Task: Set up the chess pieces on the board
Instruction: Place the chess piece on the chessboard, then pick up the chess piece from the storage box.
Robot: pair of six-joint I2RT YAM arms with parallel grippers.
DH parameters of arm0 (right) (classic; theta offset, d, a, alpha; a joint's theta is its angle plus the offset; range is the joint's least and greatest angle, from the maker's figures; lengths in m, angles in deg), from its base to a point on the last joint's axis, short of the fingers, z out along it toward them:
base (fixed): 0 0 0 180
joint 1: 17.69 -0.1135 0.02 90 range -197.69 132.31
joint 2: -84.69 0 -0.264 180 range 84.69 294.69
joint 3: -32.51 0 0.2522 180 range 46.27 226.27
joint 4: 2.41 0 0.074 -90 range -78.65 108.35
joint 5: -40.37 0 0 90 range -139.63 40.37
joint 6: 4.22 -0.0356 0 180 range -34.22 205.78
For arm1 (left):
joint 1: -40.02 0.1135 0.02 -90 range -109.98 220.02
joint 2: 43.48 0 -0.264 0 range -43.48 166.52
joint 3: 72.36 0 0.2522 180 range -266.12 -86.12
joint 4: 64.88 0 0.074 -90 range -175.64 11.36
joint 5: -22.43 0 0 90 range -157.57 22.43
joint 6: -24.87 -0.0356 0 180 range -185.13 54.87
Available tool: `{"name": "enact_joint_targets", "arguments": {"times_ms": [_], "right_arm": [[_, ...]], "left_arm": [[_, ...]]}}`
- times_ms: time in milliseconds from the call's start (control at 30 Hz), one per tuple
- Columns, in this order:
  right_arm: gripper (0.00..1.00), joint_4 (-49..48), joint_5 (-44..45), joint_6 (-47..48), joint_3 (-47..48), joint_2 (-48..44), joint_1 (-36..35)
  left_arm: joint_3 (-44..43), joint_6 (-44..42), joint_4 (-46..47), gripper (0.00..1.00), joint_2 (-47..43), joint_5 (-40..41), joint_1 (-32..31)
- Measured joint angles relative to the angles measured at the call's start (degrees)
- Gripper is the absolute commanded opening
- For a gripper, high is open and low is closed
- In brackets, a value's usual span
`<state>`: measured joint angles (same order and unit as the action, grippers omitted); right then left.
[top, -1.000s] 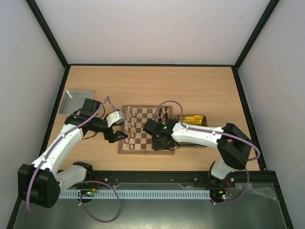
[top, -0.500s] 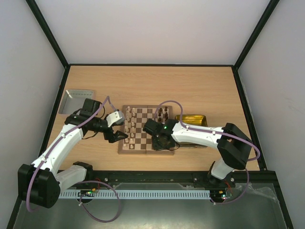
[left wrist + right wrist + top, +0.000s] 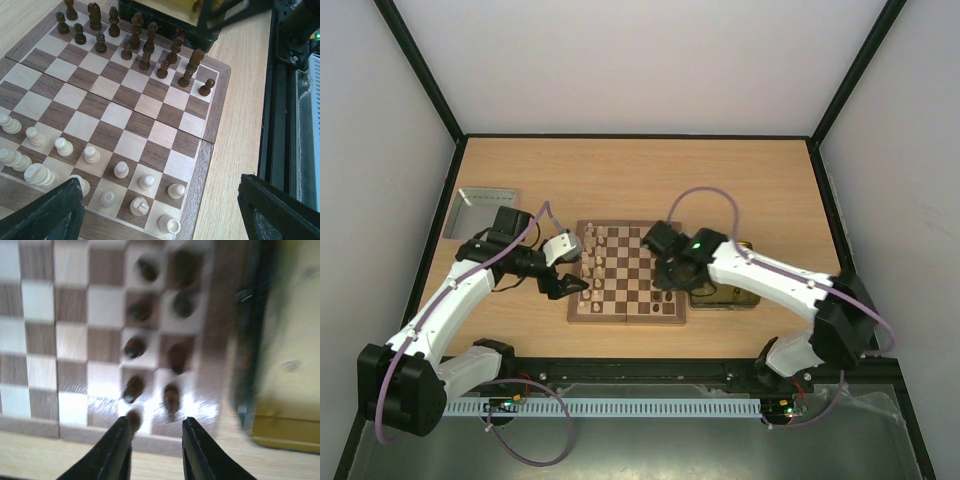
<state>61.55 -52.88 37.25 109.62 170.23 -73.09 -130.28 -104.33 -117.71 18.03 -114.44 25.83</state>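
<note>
My right claw (image 3: 156,426) hangs low over the near right corner of the square wooden chessboard with dark-brown and cream checks (image 3: 40,315). Its two fingers are parted by a narrow gap with nothing between them. A small dark brown turned wooden chessman (image 3: 133,419) stands just beside my left finger on the last square before the frame, which I judge is its proper place, so I have no reason to pinch. This view is smeared, so I cannot name the piece. The other dark chessmen (image 3: 145,47) line two rows along that edge, next to the gold-coloured tray (image 3: 725,296). My left claw (image 3: 160,192) is spread wide and empty above the pale cream chessmen (image 3: 121,170) in their two rows, poised clear of them. The setting-up looks nearly complete.
</note>
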Motion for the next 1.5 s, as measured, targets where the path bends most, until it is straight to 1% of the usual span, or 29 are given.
{"name": "enact_joint_targets", "arguments": {"times_ms": [67,133,167,267,433,533,700,933,1167,1233,1367,1500], "right_arm": [[0.45,1.1,0.9,0.5,-0.3,-3.4,4.2],[0.53,2.1,2.2,1.9,-1.1,-7.3,10.0],[0.55,2.4,2.8,2.3,-1.6,-8.7,12.4],[0.56,3.2,4.3,4.1,-4.4,-11.4,20.2],[0.56,2.6,3.1,7.3,-11.2,-11.5,31.0],[0.56,1.5,1.2,8.5,-14.4,-10.8,34.9],[0.55,-1.5,-1.9,9.3,-17.3,-9.6,37.8],[0.53,-4.8,-4.5,9.5,-19.7,-8.5,39.5],[0.44,-6.7,-5.7,9.3,-21.1,-8.2,40.9],[0.38,-7.1,-5.9,9.3,-21.2,-8.0,41.3],[0.21,-7.7,-6.0,9.3,-21.7,-7.8,42.0],[0.11,-7.9,-5.9,9.1,-21.9,-7.8,42.4]], "left_arm": [[0.0,0.0,0.0,0.84,0.0,0.0,0.0],[0.0,0.0,0.0,0.84,0.0,0.0,0.0],[0.0,0.0,0.0,0.84,0.0,0.0,0.0],[0.0,0.0,0.0,0.84,0.0,0.0,0.0],[0.0,0.0,0.0,0.84,0.0,0.0,0.0],[0.0,0.0,0.0,0.84,0.0,0.0,0.0],[0.0,0.0,0.0,0.84,0.0,0.0,0.0],[0.0,0.0,0.0,0.84,0.0,0.0,0.0],[0.0,0.0,0.0,0.84,0.0,0.0,0.0],[0.0,0.0,0.0,0.84,0.0,0.0,0.0],[0.0,0.0,0.0,0.84,0.0,0.0,0.0],[0.0,0.0,0.0,0.84,0.0,0.0,0.0]]}}
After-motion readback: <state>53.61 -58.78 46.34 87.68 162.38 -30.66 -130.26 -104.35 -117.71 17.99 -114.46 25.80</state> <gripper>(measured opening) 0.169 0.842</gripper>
